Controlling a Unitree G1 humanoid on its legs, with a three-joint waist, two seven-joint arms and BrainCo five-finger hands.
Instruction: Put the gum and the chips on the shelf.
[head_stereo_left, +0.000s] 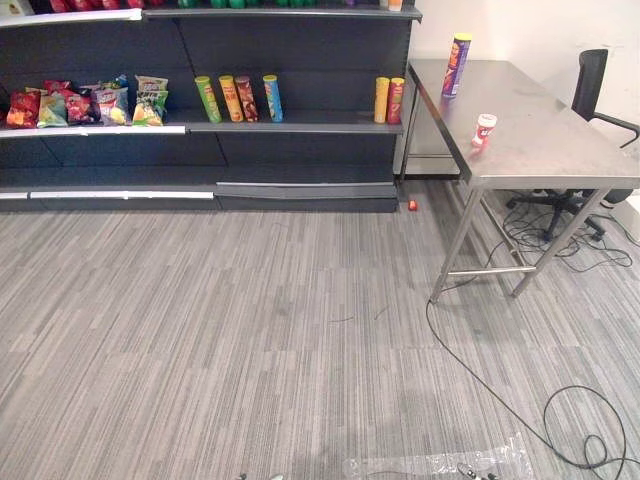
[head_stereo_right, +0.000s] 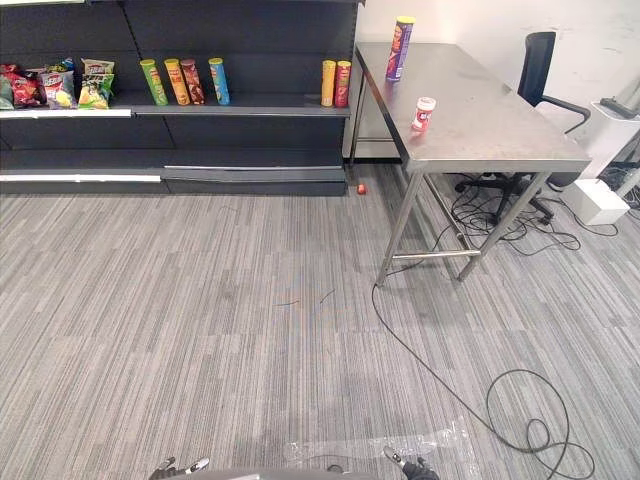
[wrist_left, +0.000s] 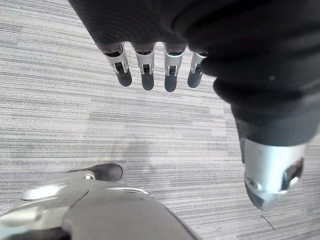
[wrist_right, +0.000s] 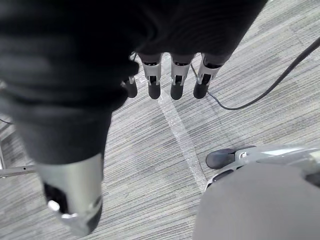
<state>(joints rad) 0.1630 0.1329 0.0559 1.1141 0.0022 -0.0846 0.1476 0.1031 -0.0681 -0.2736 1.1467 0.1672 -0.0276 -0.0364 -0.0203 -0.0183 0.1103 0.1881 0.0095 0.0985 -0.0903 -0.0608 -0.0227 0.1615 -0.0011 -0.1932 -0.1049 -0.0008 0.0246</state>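
Observation:
A tall purple chips can (head_stereo_left: 456, 64) stands upright at the far end of the steel table (head_stereo_left: 545, 150) on the right. Nearer on the same table is the gum (head_stereo_left: 484, 131), a small red and white tub close to the table's left edge. The dark shelf (head_stereo_left: 300, 126) runs along the back wall to the left of the table. My left hand (wrist_left: 150, 35) hangs over the grey carpet with its fingers (wrist_left: 146, 72) straight and nothing in it. My right hand (wrist_right: 172, 30) hangs the same way, open and holding nothing, far from the table.
On the shelf stand several chips cans (head_stereo_left: 238, 98), two more cans (head_stereo_left: 388, 100) at its right end, and snack bags (head_stereo_left: 90, 103) at the left. A small red object (head_stereo_left: 412, 205) lies on the floor by the shelf. A black office chair (head_stereo_left: 592, 85) stands behind the table.

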